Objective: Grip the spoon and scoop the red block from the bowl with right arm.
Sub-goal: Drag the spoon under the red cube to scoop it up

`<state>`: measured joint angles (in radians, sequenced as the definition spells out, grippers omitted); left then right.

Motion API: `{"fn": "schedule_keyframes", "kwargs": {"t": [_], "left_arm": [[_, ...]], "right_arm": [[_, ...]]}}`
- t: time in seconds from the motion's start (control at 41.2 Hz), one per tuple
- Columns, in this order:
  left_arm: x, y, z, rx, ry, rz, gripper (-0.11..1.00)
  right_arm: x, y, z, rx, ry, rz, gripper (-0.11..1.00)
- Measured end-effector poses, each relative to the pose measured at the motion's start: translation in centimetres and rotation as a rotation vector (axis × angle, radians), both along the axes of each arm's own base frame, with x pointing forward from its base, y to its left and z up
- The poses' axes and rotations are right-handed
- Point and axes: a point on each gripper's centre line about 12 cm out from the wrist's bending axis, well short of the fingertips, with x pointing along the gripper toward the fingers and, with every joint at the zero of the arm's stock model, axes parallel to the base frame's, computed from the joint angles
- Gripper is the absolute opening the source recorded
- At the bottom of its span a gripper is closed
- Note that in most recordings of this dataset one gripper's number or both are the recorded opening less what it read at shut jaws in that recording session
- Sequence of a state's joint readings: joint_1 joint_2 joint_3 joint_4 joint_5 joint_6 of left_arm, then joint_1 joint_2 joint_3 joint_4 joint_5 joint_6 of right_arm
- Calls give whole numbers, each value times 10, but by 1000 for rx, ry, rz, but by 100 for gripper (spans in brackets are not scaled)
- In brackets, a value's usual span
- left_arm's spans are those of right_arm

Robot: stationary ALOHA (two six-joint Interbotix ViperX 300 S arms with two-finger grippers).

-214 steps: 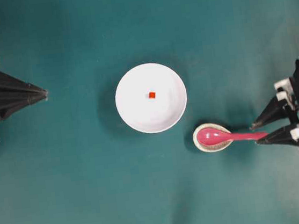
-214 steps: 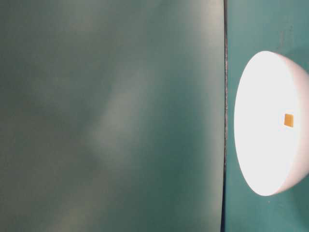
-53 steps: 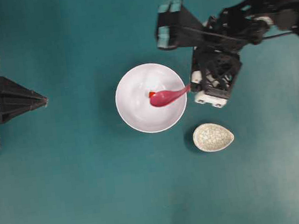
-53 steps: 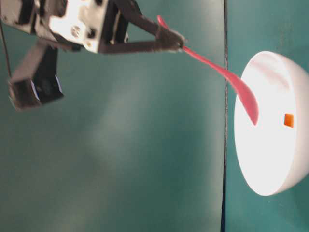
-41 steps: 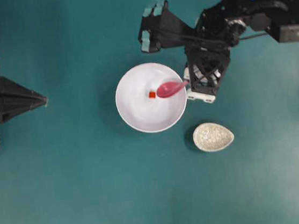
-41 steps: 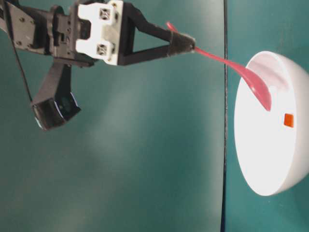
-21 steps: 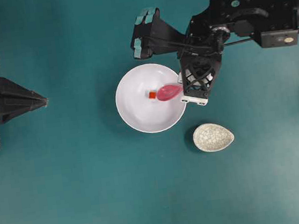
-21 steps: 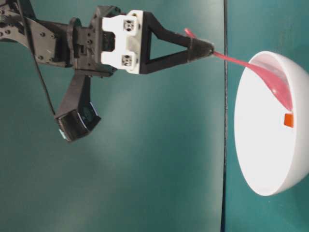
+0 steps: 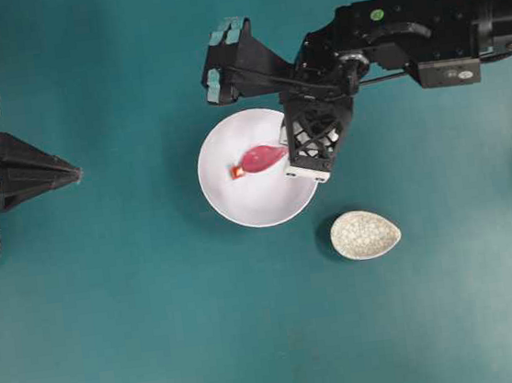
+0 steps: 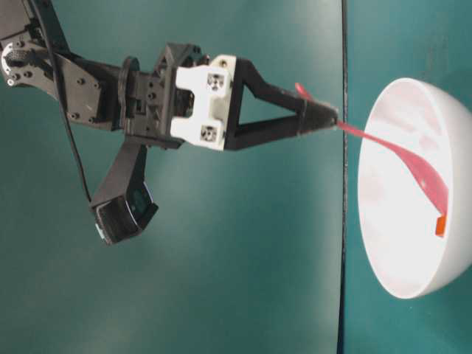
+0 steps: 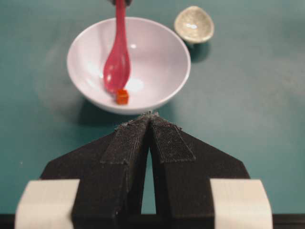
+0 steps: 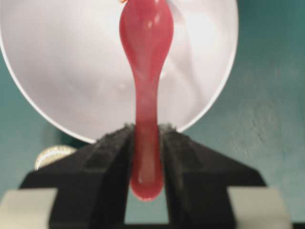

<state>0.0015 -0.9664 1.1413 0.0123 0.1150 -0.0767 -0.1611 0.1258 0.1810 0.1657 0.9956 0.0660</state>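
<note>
Your right gripper (image 12: 145,143) has its jaws clamped on the spoon (image 9: 261,158), scoop tip touching the red block (image 9: 236,171) at the bowl's (image 9: 258,205) nine o'clock; left gripper (image 11: 150,119) jaws closed.

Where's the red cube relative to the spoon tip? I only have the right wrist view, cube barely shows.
Observer: In the left wrist view, the tiny red-orange cube sits on the floor of the large round white bowl, right at the tip of the glossy magenta plastic spoon, not in the scoop.
Operator: Left gripper doing anything?
Observer: No. Overhead, the left gripper sits shut at the table's left edge, far from the bowl.
Operator: That speckled thing behind my gripper?
Observer: A small egg-shaped crackle dish, empty, beside the bowl.
</note>
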Motion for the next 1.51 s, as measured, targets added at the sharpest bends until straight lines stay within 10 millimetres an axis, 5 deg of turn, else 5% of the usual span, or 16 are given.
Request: {"fn": "schedule_keyframes", "kwargs": {"t": [0.607,1.505], "left_arm": [[0,0,0,0,0,0,0],[0,0,1,2,-2,0,0]], "right_arm": [[5,24,0,-3,-14,59,26],[8,21,-14,-40,-95,46,26]]}}
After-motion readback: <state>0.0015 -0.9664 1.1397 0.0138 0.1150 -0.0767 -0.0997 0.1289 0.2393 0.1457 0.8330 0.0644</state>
